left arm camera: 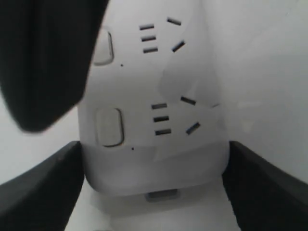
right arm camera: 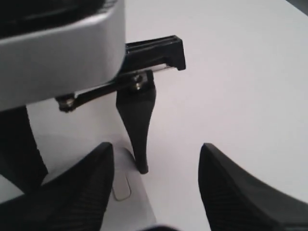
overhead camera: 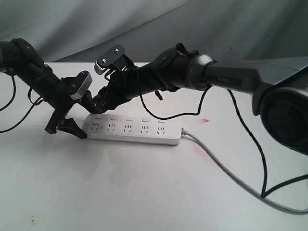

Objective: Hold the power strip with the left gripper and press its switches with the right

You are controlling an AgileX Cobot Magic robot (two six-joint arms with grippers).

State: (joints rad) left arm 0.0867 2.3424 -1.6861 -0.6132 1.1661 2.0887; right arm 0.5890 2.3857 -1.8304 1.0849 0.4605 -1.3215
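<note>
The white power strip (overhead camera: 130, 130) lies flat on the table, cord end to the right. My left gripper (overhead camera: 67, 127) is shut on its left end; in the left wrist view both black fingers (left arm camera: 45, 187) press against the sides of the strip (left arm camera: 154, 163). My right gripper (overhead camera: 99, 103) reaches across and hovers over the leftmost switches (overhead camera: 129, 118). Its dark finger (left arm camera: 43, 57) partly covers the second switch (left arm camera: 103, 47); it does not touch it. In the right wrist view my right gripper (right arm camera: 156, 156) is open, with one switch (right arm camera: 121, 187) beside its finger.
The grey cord (overhead camera: 226, 173) trails from the strip's right end toward the front right. Loose black cables (overhead camera: 252, 139) hang from the right arm over the table. Faint red marks (overhead camera: 204, 120) lie right of the strip. A grey cloth backdrop (overhead camera: 144, 24) stands behind.
</note>
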